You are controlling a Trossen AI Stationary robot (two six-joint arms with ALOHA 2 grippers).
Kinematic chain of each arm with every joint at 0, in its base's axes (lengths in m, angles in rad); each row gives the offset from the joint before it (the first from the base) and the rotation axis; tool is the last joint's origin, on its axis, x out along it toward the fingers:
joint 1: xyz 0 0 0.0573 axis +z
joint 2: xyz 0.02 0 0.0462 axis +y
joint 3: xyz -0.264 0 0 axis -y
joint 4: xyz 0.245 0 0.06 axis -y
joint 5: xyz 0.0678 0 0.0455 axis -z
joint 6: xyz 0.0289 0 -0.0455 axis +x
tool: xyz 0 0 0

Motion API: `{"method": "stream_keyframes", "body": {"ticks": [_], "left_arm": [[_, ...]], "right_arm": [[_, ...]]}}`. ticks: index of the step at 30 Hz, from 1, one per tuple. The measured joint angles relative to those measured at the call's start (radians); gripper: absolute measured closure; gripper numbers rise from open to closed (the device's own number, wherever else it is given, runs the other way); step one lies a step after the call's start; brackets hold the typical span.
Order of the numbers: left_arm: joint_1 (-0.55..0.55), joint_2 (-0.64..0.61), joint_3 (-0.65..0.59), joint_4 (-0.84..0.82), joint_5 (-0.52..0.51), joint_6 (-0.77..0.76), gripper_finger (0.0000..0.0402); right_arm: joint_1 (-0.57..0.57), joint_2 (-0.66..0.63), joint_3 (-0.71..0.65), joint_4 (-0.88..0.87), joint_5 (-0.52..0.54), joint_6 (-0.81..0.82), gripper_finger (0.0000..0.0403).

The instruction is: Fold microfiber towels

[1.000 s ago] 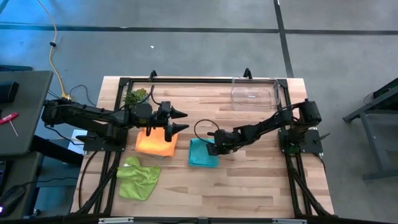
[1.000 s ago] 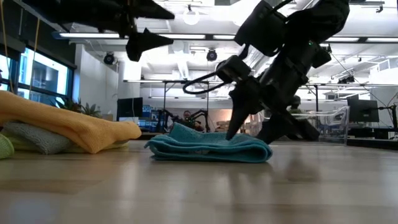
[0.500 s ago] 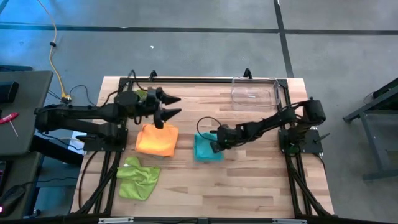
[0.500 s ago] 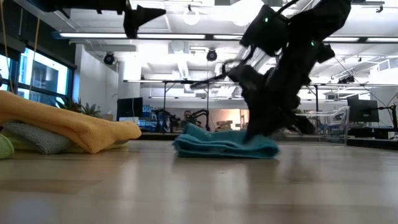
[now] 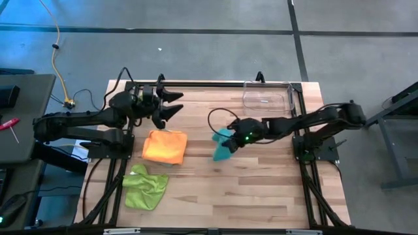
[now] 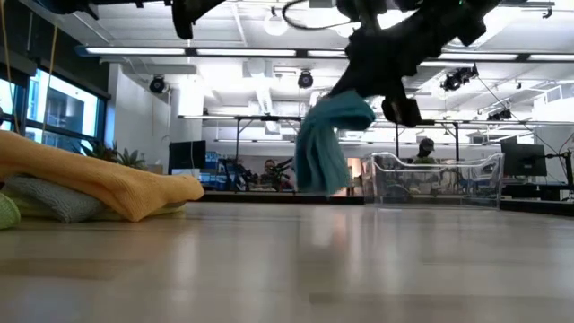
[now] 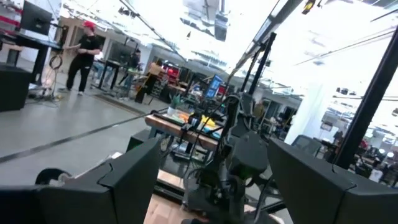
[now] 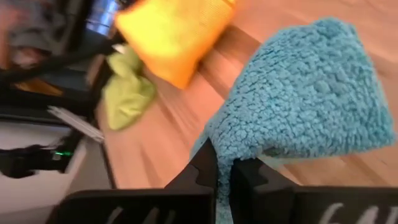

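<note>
My right gripper (image 5: 230,134) is clamped on the teal towel (image 5: 222,146), near the table's (image 5: 261,196) centre. The towel hangs free above the wood; in the low view it dangles as a loose fold (image 6: 325,148) clear of the surface. In the right wrist view my fingers (image 8: 205,174) pinch the teal pile between them. My left gripper (image 5: 171,104), fingers spread apart and holding nothing, hovers at ten o'clock from the table's centre. The orange towel (image 5: 164,146) lies folded at nine o'clock from the teal one; the low view shows a grey towel (image 6: 49,199) under it. The lime green towel (image 5: 145,187) lies crumpled at seven o'clock. A clear bin (image 5: 266,96) sits at one o'clock.
</note>
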Motion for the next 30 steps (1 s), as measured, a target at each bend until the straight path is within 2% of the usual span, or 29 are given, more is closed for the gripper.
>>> {"method": "stream_keyframes", "body": {"ticks": [5, 30], "left_arm": [[0.0, 0.0, 0.0, 0.011, 0.0, 0.0, 0.0115], [-0.003, 0.001, 0.0, 0.006, -0.009, 0.088, 0.0115]], "right_arm": [[0.0, -0.034, 0.001, 0.014, 0.009, -0.009, 0.0402], [0.001, -0.036, 0.002, 0.076, -0.003, -0.043, 0.0403]]}}
